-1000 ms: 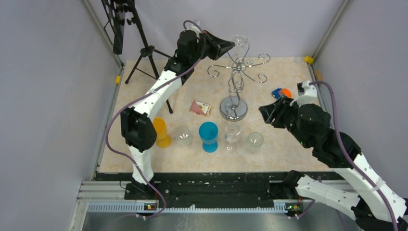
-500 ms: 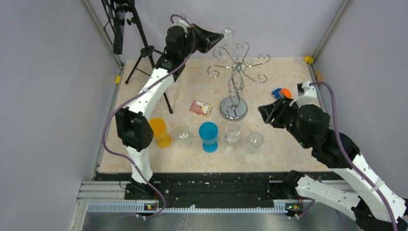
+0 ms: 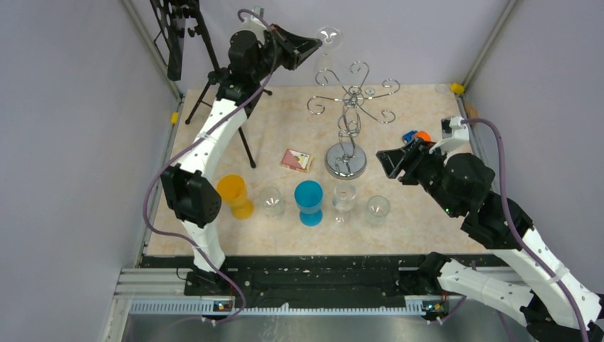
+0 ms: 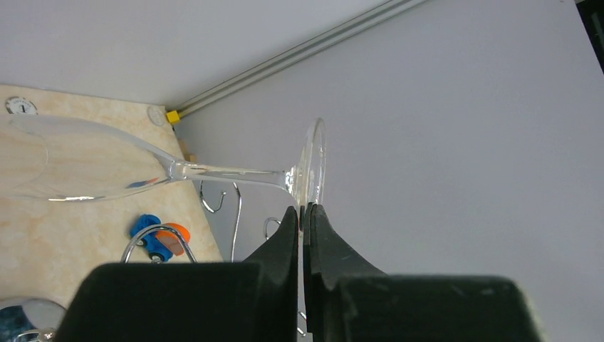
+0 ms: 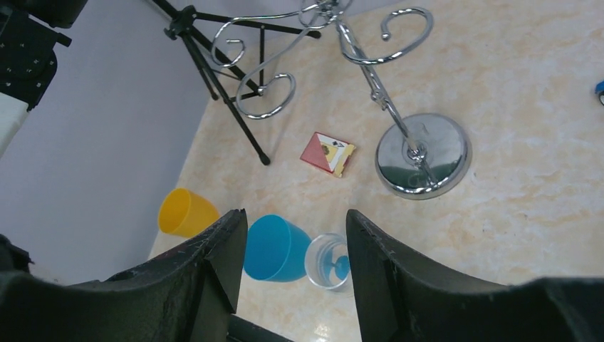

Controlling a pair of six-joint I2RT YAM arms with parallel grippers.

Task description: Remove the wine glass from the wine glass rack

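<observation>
The clear wine glass (image 3: 328,35) hangs in the air by the back wall, above and left of the rack's scroll arms. My left gripper (image 3: 313,44) is shut on the rim of its foot. In the left wrist view the wine glass (image 4: 78,160) lies sideways, bowl to the left, with its foot pinched in the left gripper (image 4: 305,210). The chrome wine glass rack (image 3: 346,161) stands at mid-table on its disc base (image 5: 423,154). My right gripper (image 3: 388,162) hovers right of the base, and in its wrist view it (image 5: 293,217) is open with nothing between the fingers.
A black tripod (image 3: 214,78) stands at the back left. Along the front sit an orange cup (image 3: 235,194), a blue cup (image 3: 308,201) and three clear glasses (image 3: 344,198). A small card packet (image 3: 296,159) lies left of the rack, and a blue-orange toy (image 3: 415,137) to its right.
My left arm has carried the wine glass up and to the left, away from the rack's arms. My right gripper has opened wider and barely moved.
</observation>
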